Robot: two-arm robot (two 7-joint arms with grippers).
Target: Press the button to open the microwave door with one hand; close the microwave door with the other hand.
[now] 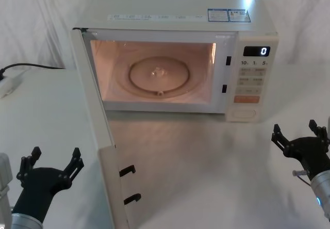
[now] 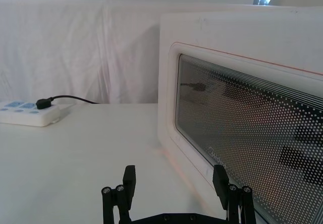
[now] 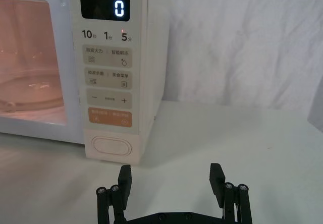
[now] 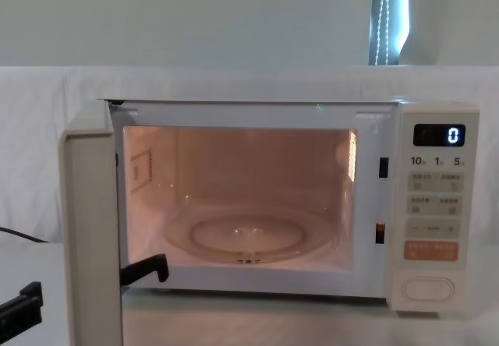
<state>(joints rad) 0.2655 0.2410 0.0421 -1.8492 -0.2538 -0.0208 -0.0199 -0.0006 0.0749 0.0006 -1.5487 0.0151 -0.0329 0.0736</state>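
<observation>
So the big cream microwave door (image 1: 98,131) with the dark rounded glass window is swung wide open, running from the upper left of the head view down toward bottom centre, edge-on to the camera, two black latch hooks poking out of its free edge. The cream microwave (image 1: 175,59) cavity is lit up pinkish with the round glass turntable (image 1: 159,76) inside, and the display (image 1: 256,51) reads 0.

The wide cream rounded-rectangle button (image 1: 242,114) sits at the very bottom of the control panel, right under the orange rectangular key (image 1: 246,99), at centre right of the head view.

Left black two-fingered gripper (image 1: 54,162) is in the lower left corner, fingers spread wide, holding nothing, just beside the door's outer face. In the left wrist view one fingertip looks really close to the window, can't quite tell if it touches. Right black gripper (image 1: 296,131) hangs at the lower right edge, also spread wide and empty, apart from the button, above the white desk (image 1: 206,177).

A white power strip (image 2: 30,114) with a black plug lies at the left.
</observation>
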